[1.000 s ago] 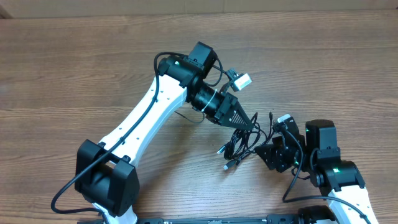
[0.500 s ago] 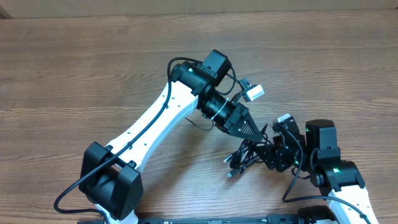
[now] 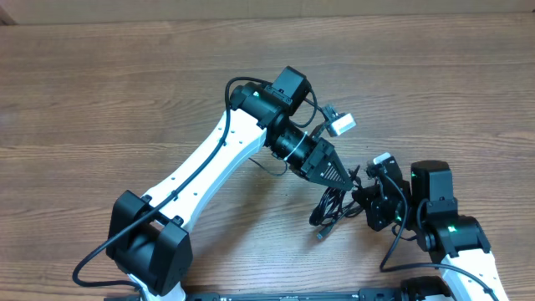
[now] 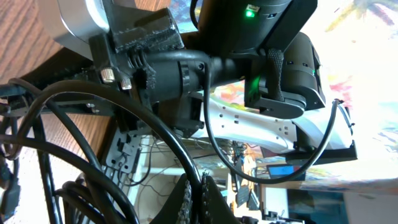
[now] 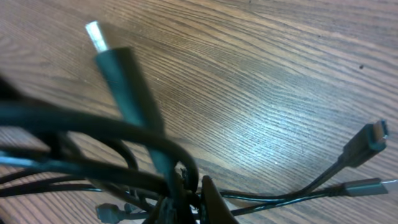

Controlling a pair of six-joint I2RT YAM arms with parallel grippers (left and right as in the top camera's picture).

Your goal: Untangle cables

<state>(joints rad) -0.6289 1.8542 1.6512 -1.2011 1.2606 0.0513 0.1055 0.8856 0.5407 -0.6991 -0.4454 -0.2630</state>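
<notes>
The cables [image 3: 329, 211] are a tangled bunch of thin black cords held above the wooden table between my two arms. My left gripper [image 3: 343, 179] is at the bunch's upper edge. In the left wrist view that gripper [image 4: 200, 198] is shut, with one black cord [image 4: 158, 127] pinched between its ridged pads. My right gripper [image 3: 359, 200] meets the bunch from the right. In the right wrist view it [image 5: 188, 198] is shut on a knot of cords [image 5: 134, 140]. A silver-tipped plug [image 5: 94, 35] sticks up, and two more plug ends [image 5: 372, 135] hang above the wood.
The table [image 3: 100, 100] is brown wood grain and its far edge runs along the top of the overhead view. The white left arm [image 3: 209, 159] crosses from the lower left. The right arm's base [image 3: 456, 238] sits at the lower right.
The left arm moved right and down with its cord. The right gripper closed on the bunch. The loose plug ends shifted right, toward the right gripper.
</notes>
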